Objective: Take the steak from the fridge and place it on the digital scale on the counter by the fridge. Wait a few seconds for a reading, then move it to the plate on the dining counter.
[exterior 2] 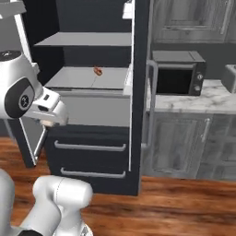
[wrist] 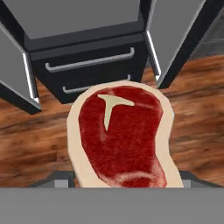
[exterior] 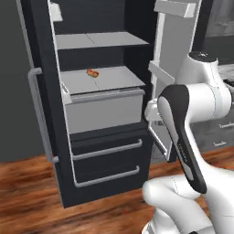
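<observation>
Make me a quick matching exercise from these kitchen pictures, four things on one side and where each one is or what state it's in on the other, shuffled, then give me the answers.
Things:
1. steak
2. sausage in a bun
3. microwave
4. fridge

Place or state:
A. on the marble counter beside the fridge
B. doors standing open
C. close in front of the hand camera, over the wooden floor
D. lying on a fridge shelf

Pairs: 1-C, 2-D, 3-A, 4-B
</observation>
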